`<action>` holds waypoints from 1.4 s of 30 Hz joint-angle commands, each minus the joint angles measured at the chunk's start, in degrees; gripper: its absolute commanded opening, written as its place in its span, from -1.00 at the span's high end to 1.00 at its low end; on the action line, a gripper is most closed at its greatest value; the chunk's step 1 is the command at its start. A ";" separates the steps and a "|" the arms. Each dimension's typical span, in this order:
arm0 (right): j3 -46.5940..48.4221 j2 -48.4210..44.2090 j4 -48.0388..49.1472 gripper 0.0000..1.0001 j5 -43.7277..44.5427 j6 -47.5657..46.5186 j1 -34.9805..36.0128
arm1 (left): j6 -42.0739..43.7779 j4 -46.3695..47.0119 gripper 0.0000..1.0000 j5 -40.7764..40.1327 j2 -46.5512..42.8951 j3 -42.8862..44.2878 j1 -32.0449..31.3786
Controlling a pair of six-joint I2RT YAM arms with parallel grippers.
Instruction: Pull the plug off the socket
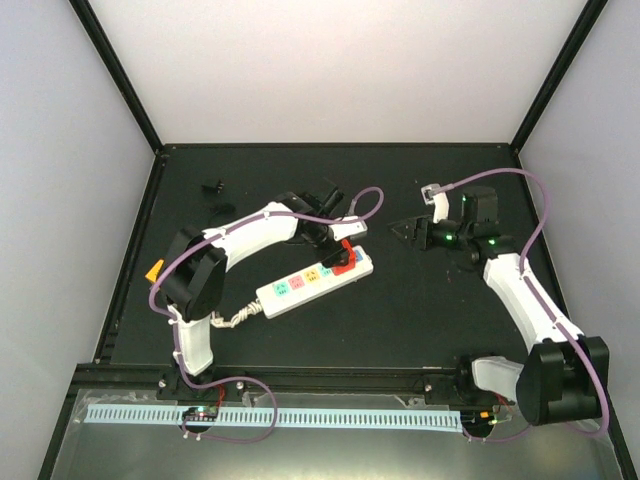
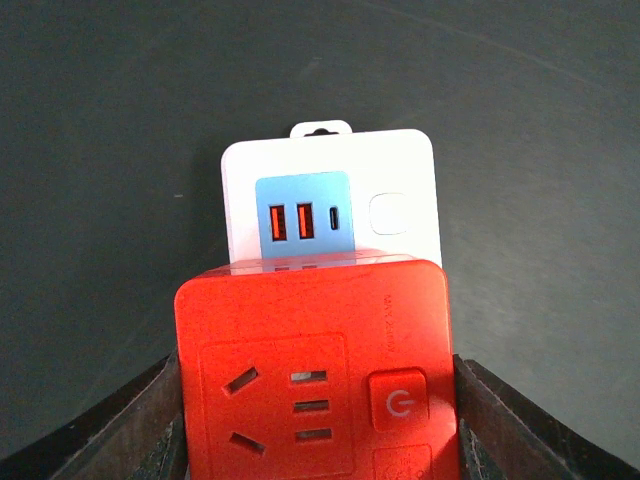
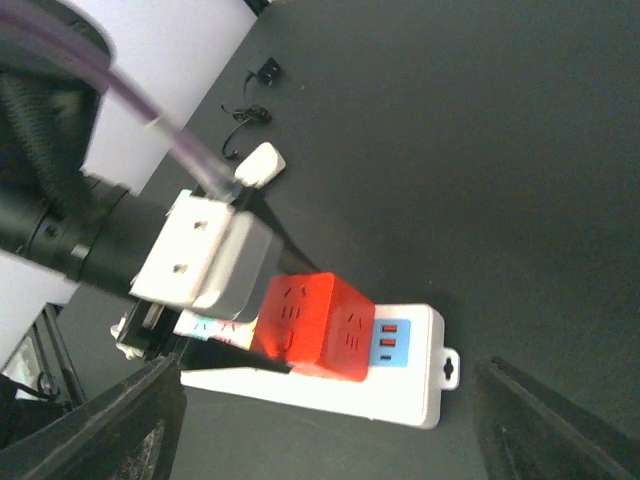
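The socket (image 1: 292,287) is a long white power strip lying slantwise mid-table, with coloured outlet faces. A red cube plug (image 1: 341,258) sits in its far end. My left gripper (image 1: 336,252) is shut on the plug: in the left wrist view both fingers (image 2: 130,425) press the sides of the red plug (image 2: 315,360), and the socket's white end (image 2: 400,170) with its blue USB face shows beyond. My right gripper (image 1: 412,232) hovers to the right of the strip, open and empty. Its view looks down on the plug (image 3: 312,325) and the socket (image 3: 405,395), with dark fingers (image 3: 560,430) wide apart.
The socket's short braided cord stub (image 1: 236,317) points toward the left arm's base. A small black piece (image 1: 211,186) lies at the back left. A small white piece (image 3: 258,165) and black bits (image 3: 242,118) lie beyond the strip. Black frame posts edge the table.
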 commanded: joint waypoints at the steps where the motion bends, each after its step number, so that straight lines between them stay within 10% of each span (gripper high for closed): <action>1: 1.12 4.00 -1.67 -0.38 -1.84 -0.77 -0.35 | 2.96 -1.68 0.00 3.46 -4.18 -2.61 -2.92; 7: 1.57 12.24 -3.20 0.34 -3.83 -3.61 1.96 | 3.05 -0.57 0.01 1.43 -4.26 -4.56 -5.53; 14: 2.46 20.29 -3.92 0.70 -8.37 -5.09 5.33 | 2.72 -0.10 0.01 0.30 -4.64 -5.11 -6.84; 42: 5.99 38.82 -7.41 0.89 -4.10 -10.52 11.78 | 1.54 -0.11 0.20 -0.18 -7.68 -5.70 -6.99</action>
